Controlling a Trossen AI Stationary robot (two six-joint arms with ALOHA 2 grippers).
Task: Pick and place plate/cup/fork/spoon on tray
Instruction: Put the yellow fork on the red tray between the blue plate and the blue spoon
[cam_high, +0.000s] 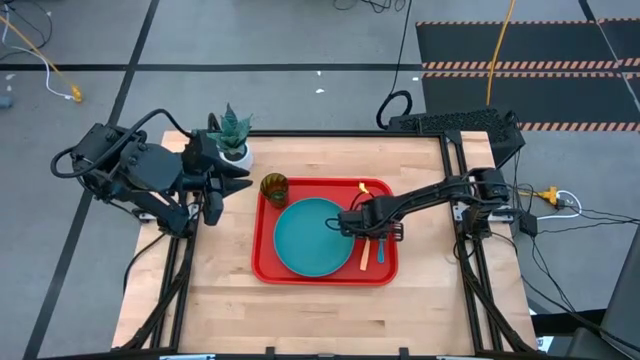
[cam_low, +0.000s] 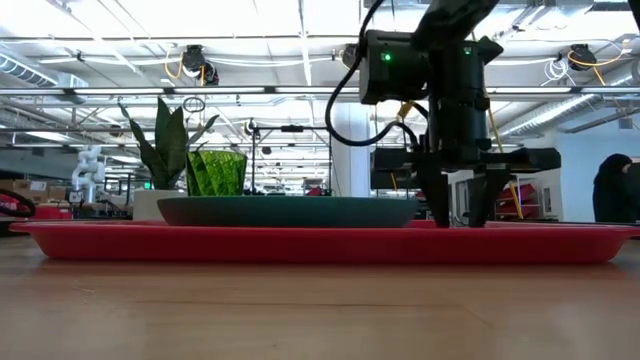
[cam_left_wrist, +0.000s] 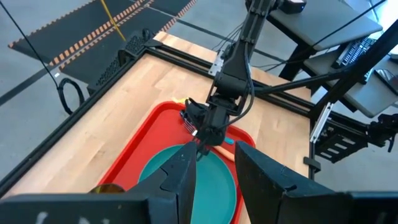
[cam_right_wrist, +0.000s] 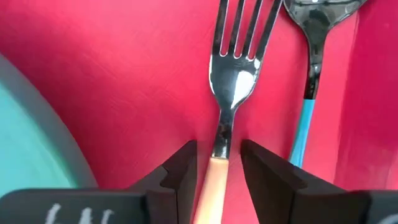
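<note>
Right tool (cam_right_wrist: 219, 163): down on the red tray (cam_high: 380, 272), fingers spread narrowly, one dark finger on each side of the fork (cam_right_wrist: 230, 93) where the metal neck meets the orange-tan handle. Cannot tell whether the pads touch the fork; small gaps show on both sides. Fork lies flat on the tray, polished silver tines, matte handle. Just beside it, roughly parallel, lies the spoon (cam_right_wrist: 313, 56): dark glossy bowl, slim light blue handle.

High view: right tool (cam_high: 368, 226) sits at about 3 o'clock of the plate (cam_high: 312, 236), over the tray's right strip. Plate is round, flat, teal, smooth, resting on the tray left of the cutlery. Tray is rectangular plastic with rounded corners and a raised rim, lying at the centre of the pale wooden table (cam_high: 300, 310), visible plank grain.

Cup (cam_high: 274, 188): small translucent olive-green tumbler, upright in the tray's corner at about 11 o'clock of the plate.

Left tool (cam_high: 236, 178): off the tray at its 9 o'clock side, near the cup, fingers apart, holding nothing. A white pot with a spiky green plant (cam_high: 233, 138) stands behind it.
</note>
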